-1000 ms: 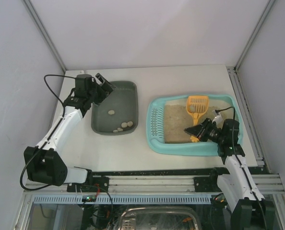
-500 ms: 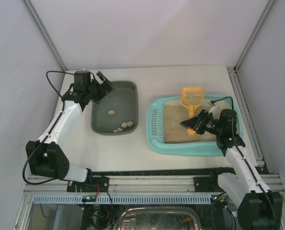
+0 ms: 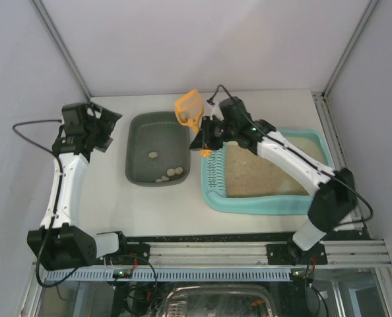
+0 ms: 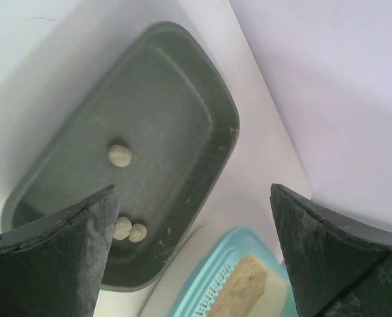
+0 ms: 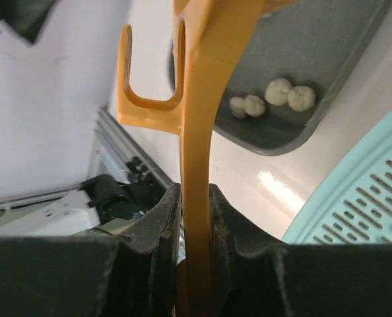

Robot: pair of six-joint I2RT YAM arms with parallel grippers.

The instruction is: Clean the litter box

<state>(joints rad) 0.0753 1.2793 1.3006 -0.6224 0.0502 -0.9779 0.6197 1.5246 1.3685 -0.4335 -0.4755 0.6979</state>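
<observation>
The right gripper (image 5: 196,218) was clamped on the handle of the orange litter scoop (image 3: 188,107). It pinched the flat shank edge-on, so the scoop's head stood out ahead of the fingers. The head hung over the far corner of the dark grey-green tub (image 3: 143,132), a hold that looked suited to tipping sifted waste there. Pale clumps (image 3: 171,173) lay in the tub, past the handle.

The litter box (image 3: 262,206) sat just behind and beneath this gripper, its perforated strip (image 3: 214,173) nearest. Only a narrow band of table parted the two rims, so any swing back would need to clear both.

The left gripper (image 3: 105,129) hung with jaws wide apart and empty. It was well apart from the scoop, beyond the tub's other side, which left the tub open.
</observation>
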